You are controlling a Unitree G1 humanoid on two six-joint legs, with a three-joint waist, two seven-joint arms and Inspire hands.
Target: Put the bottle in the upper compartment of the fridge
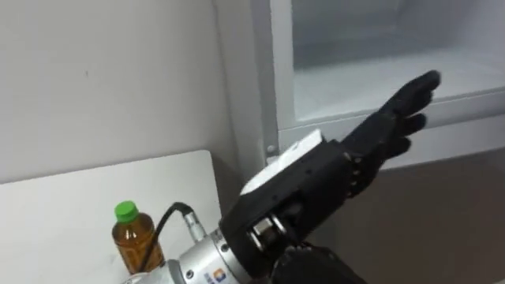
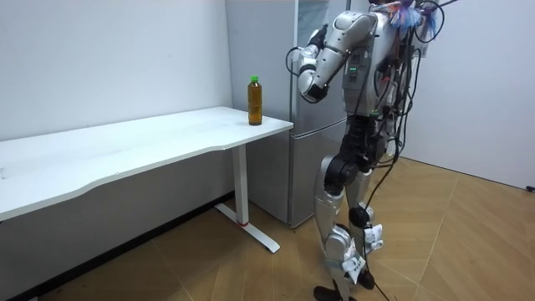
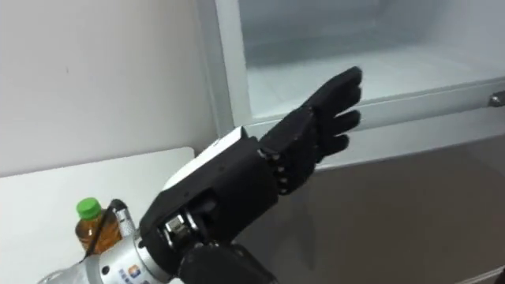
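Note:
The bottle (image 1: 136, 237), amber with a green cap, stands upright near the corner of the white table (image 1: 55, 213), partly hidden behind my left forearm. My left hand (image 1: 387, 126) is raised in front of the fridge with its fingers straight, and it holds nothing. Its fingertips reach toward the front edge of the upper fridge compartment (image 1: 371, 79), which is open and shows a white inside. In the room view I stand facing the fridge (image 2: 311, 167), with the bottle (image 2: 255, 100) on the table end beside it and my left hand (image 2: 311, 88) lifted at chest height.
The grey lower fridge door (image 1: 426, 205) is closed below the open compartment. The fridge's frame post (image 1: 245, 87) stands between the table and the compartment. A white wall (image 1: 102, 79) runs behind the table. Wooden floor (image 2: 451, 242) lies around me.

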